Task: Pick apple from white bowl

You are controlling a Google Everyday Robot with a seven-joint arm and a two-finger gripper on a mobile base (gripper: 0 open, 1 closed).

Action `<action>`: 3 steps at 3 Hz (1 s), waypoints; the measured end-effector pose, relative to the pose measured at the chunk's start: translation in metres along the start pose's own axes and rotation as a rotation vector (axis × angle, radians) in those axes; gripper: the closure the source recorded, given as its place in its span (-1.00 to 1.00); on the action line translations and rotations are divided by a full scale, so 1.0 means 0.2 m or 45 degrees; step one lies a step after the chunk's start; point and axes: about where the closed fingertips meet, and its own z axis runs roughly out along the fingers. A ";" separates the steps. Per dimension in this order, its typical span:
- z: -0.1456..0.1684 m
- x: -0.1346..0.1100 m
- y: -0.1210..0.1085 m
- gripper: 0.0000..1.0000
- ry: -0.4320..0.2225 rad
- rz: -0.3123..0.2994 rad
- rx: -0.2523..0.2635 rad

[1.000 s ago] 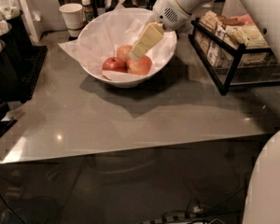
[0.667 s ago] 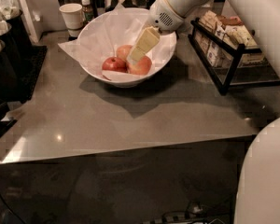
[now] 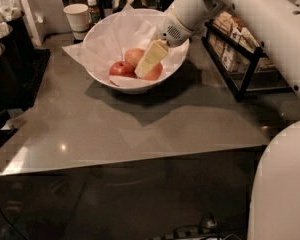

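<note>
Camera view. We note a label on the bottle (image 3: 93,11) and packets in the rack (image 3: 238,59), but the print is too small to read. The paper-lined bowl (image 3: 140,88) sits at the back of the table (image 3: 140,129), with a cup (image 3: 78,17) just behind it. The apple (image 3: 156,72) lies in the bowl, right of a red apple (image 3: 121,69) and a paler one (image 3: 133,55). The gripper (image 3: 144,68) reaches into the bowl and covers the apple's left side. We cannot tell how its jaws stand.
</note>
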 end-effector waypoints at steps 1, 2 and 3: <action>0.06 0.04 -0.02 -0.66 -0.013 0.032 -0.006; 0.10 0.07 -0.03 -0.64 -0.013 0.064 -0.014; 0.13 0.10 -0.04 -0.64 -0.007 0.085 -0.018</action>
